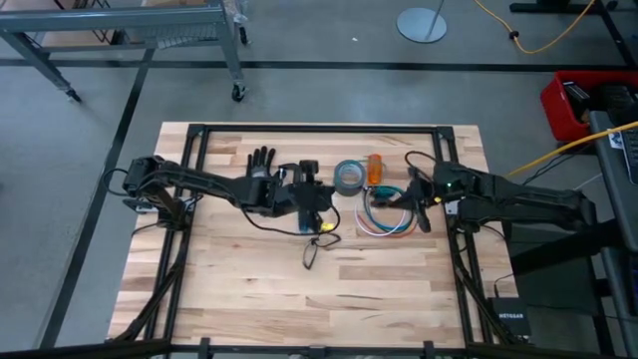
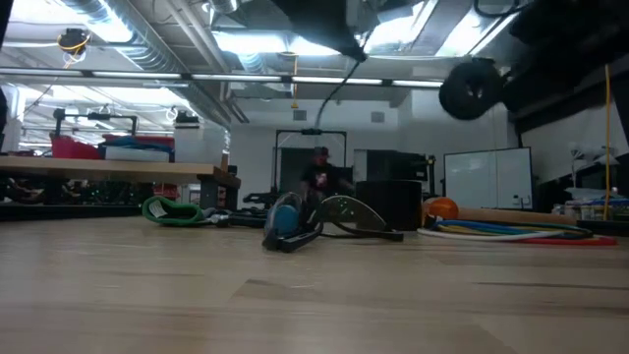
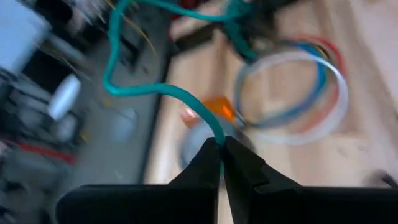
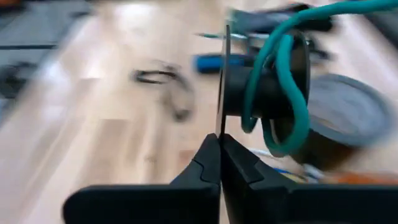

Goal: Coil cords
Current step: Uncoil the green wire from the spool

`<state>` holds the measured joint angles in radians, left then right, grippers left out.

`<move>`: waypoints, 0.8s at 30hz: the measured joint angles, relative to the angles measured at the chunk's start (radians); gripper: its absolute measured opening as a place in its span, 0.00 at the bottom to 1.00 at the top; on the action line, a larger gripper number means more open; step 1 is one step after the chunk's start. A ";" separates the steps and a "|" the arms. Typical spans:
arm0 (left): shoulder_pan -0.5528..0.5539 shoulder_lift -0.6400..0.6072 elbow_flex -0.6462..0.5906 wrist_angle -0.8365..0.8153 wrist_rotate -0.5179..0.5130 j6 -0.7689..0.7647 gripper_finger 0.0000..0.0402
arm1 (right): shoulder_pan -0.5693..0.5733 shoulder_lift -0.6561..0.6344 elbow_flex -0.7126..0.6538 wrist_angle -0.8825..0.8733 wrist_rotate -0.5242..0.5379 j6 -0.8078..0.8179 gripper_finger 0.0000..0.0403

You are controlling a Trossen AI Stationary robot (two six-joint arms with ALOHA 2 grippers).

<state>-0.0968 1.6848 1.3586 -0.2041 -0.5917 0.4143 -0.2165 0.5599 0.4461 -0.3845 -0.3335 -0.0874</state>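
The cords (image 1: pixel 385 221), a loose ring of white, blue and red wires, lie flat on the table right of centre; they also show in the left wrist view (image 3: pixel 292 93). A teal cord (image 3: pixel 134 87) runs through the air between my two grippers. My left gripper (image 1: pixel 321 196) is shut on one stretch of it, left of the ring. My right gripper (image 1: pixel 415 199) is shut at the ring's far right side, and the teal cord (image 4: pixel 280 81) loops just beyond its fingertips. Both grippers are above the table. My left gripper pinches the teal cord (image 3: pixel 214 134) between its two fingertips. The cord leaves the tips, bends slackly in the air and runs on toward the right gripper, clear of the table. My right gripper is shut with the teal cord's loops (image 4: pixel 252 106) hanging right in front of its tips. A thin straight line (image 4: pixel 222 81) rises from between the fingers. The exact place of contact does not show plainly.
A grey tape roll (image 1: pixel 349 177) and an orange object (image 1: pixel 375 168) lie just beyond the ring. A black glove (image 1: pixel 261 162) lies by the left arm. A black-framed pair of glasses lies nearer the front. Bare wood fills the table's near half.
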 joint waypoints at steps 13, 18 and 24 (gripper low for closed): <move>0.152 0.000 0.001 0.065 0.005 0.024 0.00 | 0.000 0.131 0.000 0.665 -0.183 -0.161 0.00; 0.171 0.000 0.001 -0.142 0.007 -0.121 0.00 | 0.000 0.106 0.000 0.812 -0.074 -0.212 0.00; 0.121 0.000 0.001 -0.323 0.007 -0.258 0.00 | 0.000 0.014 0.000 0.640 0.256 -0.262 0.00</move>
<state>0.0238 1.6852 1.3594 -0.5274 -0.5846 0.1566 -0.2161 0.5736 0.4465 0.2553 -0.0774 -0.3498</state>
